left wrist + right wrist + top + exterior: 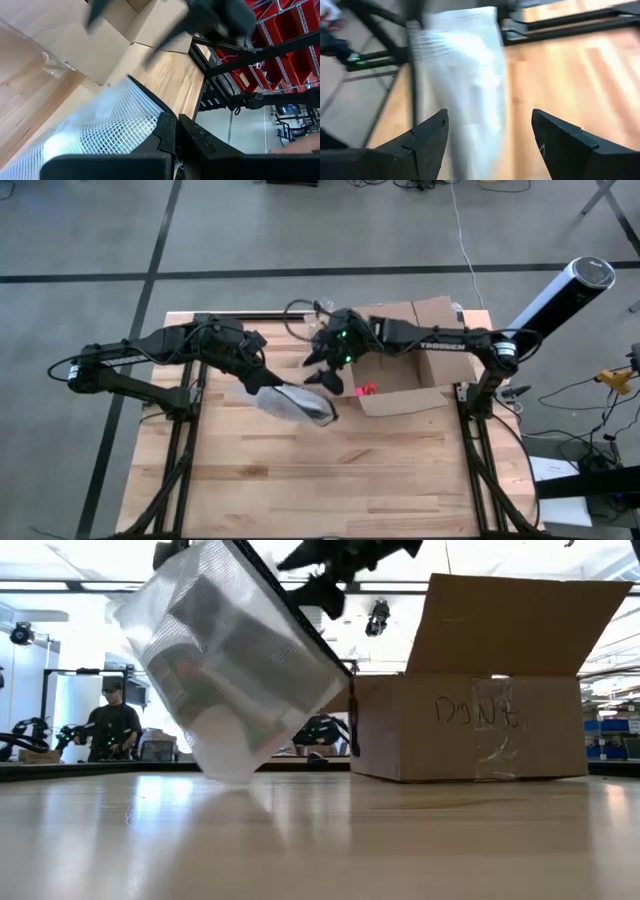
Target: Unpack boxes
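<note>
Concrete floor with taped lines all round, and my light wooden worktop [300, 480] in the middle of it. The cardboard box [405, 370] sits at the far right corner, flaps up and open, so getting into it looks done. The translucent zip pouch [295, 402] is out of the box and off the wood, hanging tilted near the middle of the worktop. My left gripper [262, 380] has it, jaws clamped tight on the pouch's upper edge. My right gripper [328, 375] is just beside the box's near-left corner, above the pouch's dark zip end, jaws spread wide and holding nothing. There's something small and red [364, 390] inside the box, so I'd say I'm partway: pouch still to set down, red thing still to fish out.
</note>
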